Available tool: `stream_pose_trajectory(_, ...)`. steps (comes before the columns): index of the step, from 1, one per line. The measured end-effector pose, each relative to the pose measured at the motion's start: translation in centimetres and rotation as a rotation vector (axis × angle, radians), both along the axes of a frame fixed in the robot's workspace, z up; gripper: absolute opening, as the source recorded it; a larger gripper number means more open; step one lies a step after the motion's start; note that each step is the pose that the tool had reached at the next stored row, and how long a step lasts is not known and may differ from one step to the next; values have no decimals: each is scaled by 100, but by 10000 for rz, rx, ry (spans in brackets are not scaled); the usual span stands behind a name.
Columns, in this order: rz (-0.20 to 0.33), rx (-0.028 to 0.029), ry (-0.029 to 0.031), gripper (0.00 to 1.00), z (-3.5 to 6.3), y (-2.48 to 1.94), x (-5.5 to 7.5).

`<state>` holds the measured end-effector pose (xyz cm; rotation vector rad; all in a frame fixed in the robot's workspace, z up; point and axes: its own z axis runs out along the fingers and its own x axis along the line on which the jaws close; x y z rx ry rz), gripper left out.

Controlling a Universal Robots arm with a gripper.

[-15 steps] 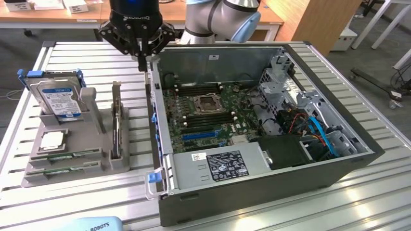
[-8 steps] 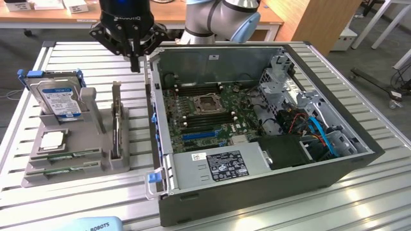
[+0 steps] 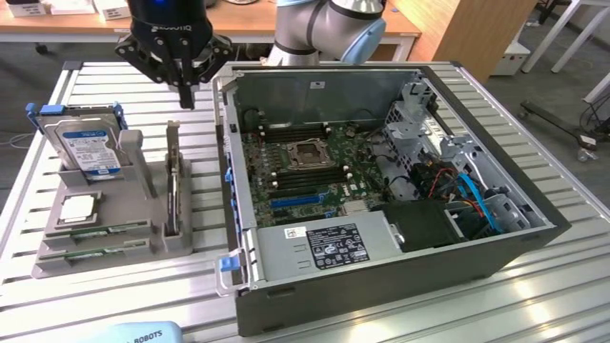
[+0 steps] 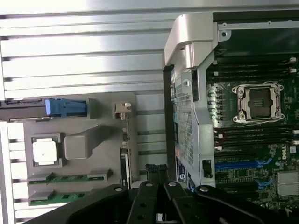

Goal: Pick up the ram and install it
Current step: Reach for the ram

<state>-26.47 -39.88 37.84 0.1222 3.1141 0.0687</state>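
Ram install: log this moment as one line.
gripper shut, empty | hovers beside case | ram untouched in holder

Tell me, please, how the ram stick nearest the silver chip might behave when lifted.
Probably stiff and light: the ram stick is a thin green board. It lies in a slot of the grey holder, so it may bind if tilted.

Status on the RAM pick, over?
Hand shut, empty, hovering between tray and computer case. Two RAM sticks lying in tray, untouched. Upright card stands in tray nearest the hand.
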Motion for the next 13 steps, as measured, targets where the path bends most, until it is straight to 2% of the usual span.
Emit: stream_pose_trajectory(13, -14, 0, 0, 10, -19, 0, -254)
